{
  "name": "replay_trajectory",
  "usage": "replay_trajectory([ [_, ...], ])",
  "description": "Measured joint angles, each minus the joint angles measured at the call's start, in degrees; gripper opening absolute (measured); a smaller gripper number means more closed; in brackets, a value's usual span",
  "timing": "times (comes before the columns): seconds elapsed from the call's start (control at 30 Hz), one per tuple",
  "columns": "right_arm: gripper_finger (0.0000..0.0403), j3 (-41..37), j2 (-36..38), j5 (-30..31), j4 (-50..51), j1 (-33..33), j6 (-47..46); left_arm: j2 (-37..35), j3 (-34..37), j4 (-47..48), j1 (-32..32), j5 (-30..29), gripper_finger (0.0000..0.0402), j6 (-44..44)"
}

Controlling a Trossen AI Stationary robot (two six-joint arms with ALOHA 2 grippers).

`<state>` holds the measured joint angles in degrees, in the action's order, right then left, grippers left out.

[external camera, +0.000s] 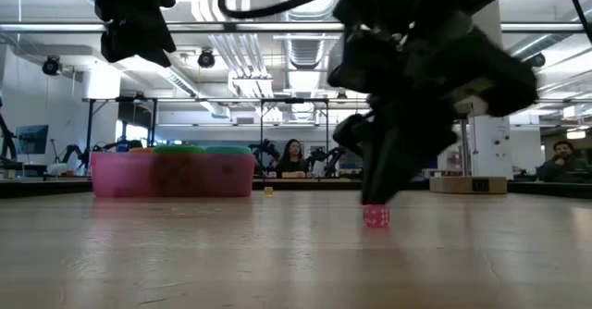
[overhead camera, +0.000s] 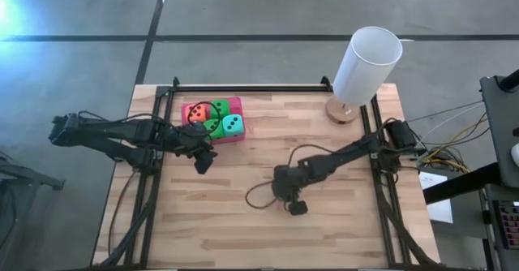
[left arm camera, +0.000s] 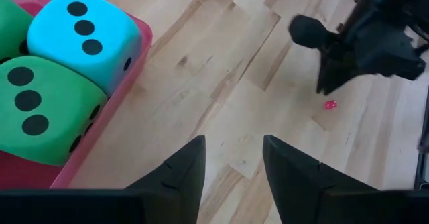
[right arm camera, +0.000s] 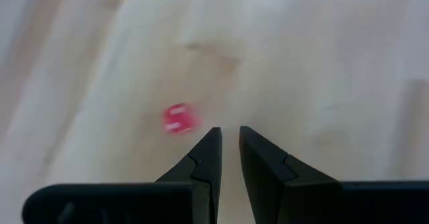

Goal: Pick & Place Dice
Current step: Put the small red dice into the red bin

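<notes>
Right end effector [right arm camera: 228, 147] sits low over mid-desk, fingers narrow with a small gap and empty; the tiny pink die [right arm camera: 179, 119] lies just beside the fingertips, not between them. Likely fix: open wider, shift to centre on the die, then descend.

Left end effector [left arm camera: 231, 160] hangs open and empty beside the pink tray [overhead camera: 237, 105], which holds the big dice [overhead camera: 233, 125].

Desk [overhead camera: 340, 222] is bare pale wood planks; white cylinder [overhead camera: 366, 64] at its far right corner. Lab room behind, people seated.

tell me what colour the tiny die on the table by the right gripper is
Pink tiny die, clearest in the right wrist view.
</notes>
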<state>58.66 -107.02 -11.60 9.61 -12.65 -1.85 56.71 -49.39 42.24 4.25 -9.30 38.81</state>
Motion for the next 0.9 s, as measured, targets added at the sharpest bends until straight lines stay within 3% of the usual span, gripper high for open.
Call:
replay_trajectory([
  [0.4,0.0052,2.6,1.6,1.3,0.9,4.4,2.3,0.0,0.0,-0.1,0.0,0.2,0.0154,0.2],
  [0.6,0.0052,2.4,7.1,1.8,1.1,2.7,0.5,0.0,0.0,-1.1,0.1,0.2,0.0161,-0.1],
  [0.9,0.0052,0.6,18.3,6.1,9.4,-0.3,-6.0,0.0,0.0,-7.3,3.3,0.2,0.0168,-8.0],
])
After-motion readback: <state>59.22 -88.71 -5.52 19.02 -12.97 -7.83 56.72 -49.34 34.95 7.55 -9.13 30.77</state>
